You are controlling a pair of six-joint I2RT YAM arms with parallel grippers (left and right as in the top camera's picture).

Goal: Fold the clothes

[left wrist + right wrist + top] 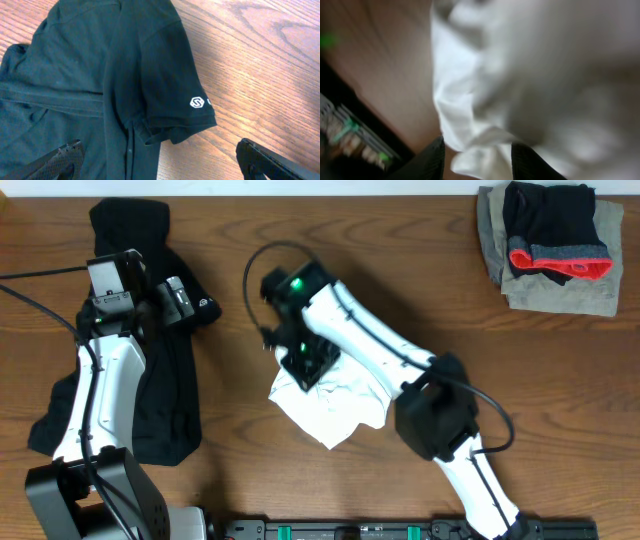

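Note:
A white garment [330,405] lies crumpled at the table's middle. My right gripper [305,360] is at its upper left edge. In the blurred right wrist view the fingers [477,162] stand part-way apart around a fold of the white cloth [485,160], and a strip of table shows beside the left finger. A black shirt [165,380] lies spread at the left. My left gripper [178,302] hovers over its sleeve. In the left wrist view the fingers [160,165] are wide open and empty above the black shirt [90,75], near the sleeve with a white logo [197,103].
A folded stack sits at the far right corner: a grey garment [560,285] with a black and red one [555,230] on top. Bare wooden table [400,240] lies between the two garments and behind them. A black rail [380,530] runs along the front edge.

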